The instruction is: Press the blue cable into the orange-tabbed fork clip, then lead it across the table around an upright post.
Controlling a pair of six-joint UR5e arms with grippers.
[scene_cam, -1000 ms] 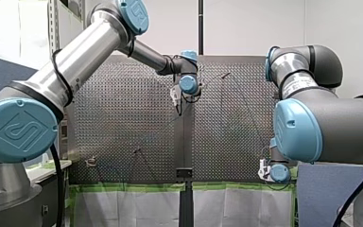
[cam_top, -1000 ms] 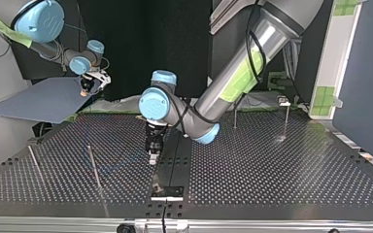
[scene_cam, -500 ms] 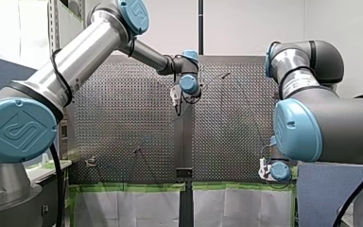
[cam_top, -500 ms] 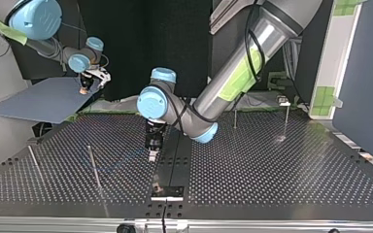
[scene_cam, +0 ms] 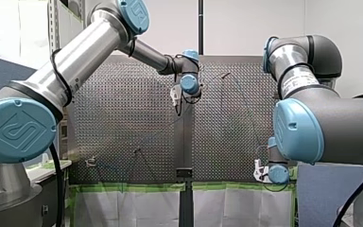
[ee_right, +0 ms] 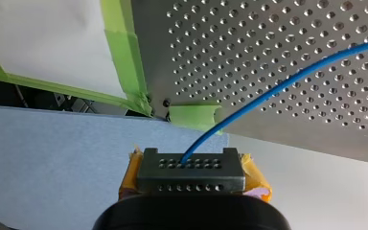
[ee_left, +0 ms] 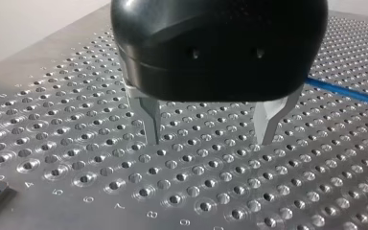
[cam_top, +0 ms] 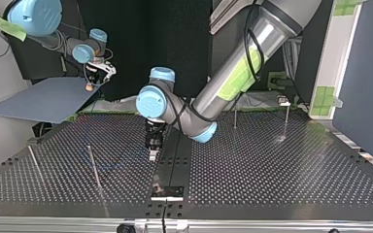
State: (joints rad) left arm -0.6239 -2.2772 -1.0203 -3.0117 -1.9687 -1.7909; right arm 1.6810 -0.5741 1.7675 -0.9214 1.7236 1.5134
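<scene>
While my left tool hangs just above the middle of the worktop with its metal fingers apart and empty, my right tool is clamped on the blue cable beyond a worktop corner edged with green tape, and the cable leads from there over the perforated surface.

Green tape strips edging white sheet; grey-blue board just beside

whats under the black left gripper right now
Bare perforated metal table shows under the black left gripper, between its open metal fingers. The thin blue cable lies beside them, outside the gap. The gripper's body hides the table behind.
</scene>
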